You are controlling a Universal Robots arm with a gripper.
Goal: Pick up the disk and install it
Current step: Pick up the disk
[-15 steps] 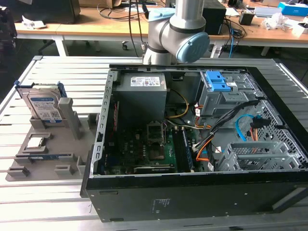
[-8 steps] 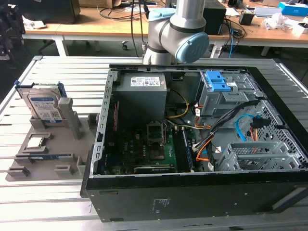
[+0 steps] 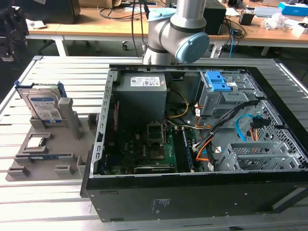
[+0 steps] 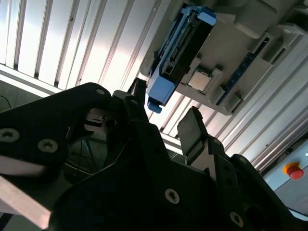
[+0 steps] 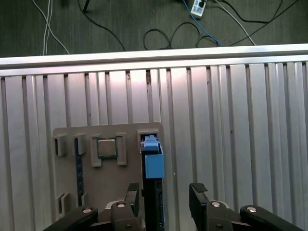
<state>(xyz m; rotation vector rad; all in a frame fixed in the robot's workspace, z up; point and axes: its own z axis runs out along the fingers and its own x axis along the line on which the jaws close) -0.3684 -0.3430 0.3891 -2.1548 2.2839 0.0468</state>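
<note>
The disk (image 3: 44,103), a silver drive with a white-and-blue label in a blue frame, stands on edge in a grey holder (image 3: 53,144) at the exterior view's left, beside the open computer case (image 3: 192,192). In the first wrist view I look down on the disk (image 5: 153,166) edge-on, with its blue frame uppermost. My gripper (image 5: 165,192) hangs well above it, open, one black finger on each side of the disk's line and nothing between them. The second wrist view shows the gripper (image 4: 166,113) open too, with the disk (image 4: 180,53) beyond the fingertips.
The grey holder (image 5: 108,185) also carries a square processor chip (image 5: 106,147) and a memory stick (image 3: 36,156). Inside the case are a grey power-supply box (image 3: 142,94), a blue caddy (image 3: 219,84) in the drive bay and a metal cage (image 3: 255,154). The table is ribbed aluminium (image 5: 231,144).
</note>
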